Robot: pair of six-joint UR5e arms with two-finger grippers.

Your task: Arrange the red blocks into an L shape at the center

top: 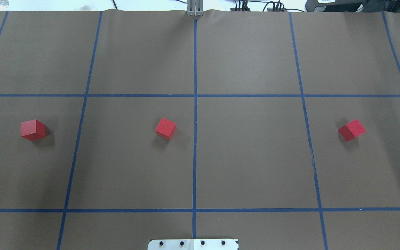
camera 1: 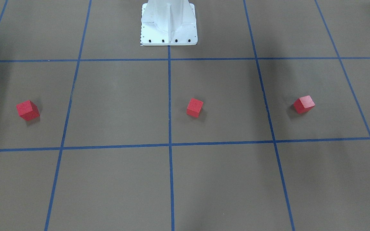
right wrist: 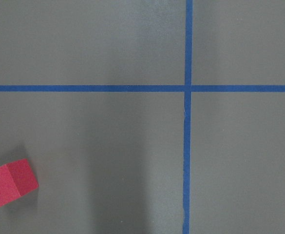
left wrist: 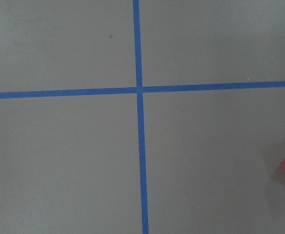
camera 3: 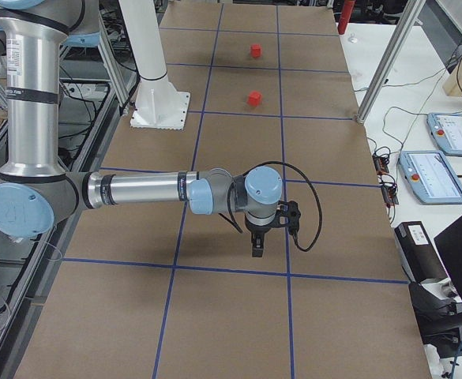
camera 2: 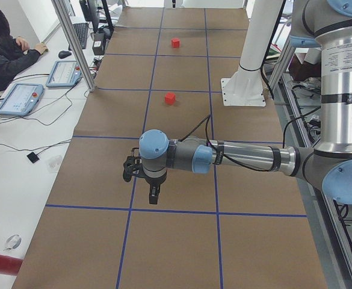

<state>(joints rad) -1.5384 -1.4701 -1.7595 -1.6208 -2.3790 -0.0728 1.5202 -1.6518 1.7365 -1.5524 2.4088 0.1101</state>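
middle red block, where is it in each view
front-facing: middle red block just right of the middle blue line
overhead: block just left of that line
exterior left: block, nearer of two visible
exterior right: block, nearer of two visible
left wrist: absent
right wrist: absent
landmark: middle blue line from the white base

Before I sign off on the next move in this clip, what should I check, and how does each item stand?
1. All three in sight: ok, left block, middle block, right block.
2. Each resting flat, none stacked: ok.
3. One at the center: ok, middle block sits just beside the middle tape line, on the robot's left side.
4. L shape formed: not ok, they lie spread in a row, none touching.
5. Grippers open: cannot tell, left gripper and right gripper show only in side views.
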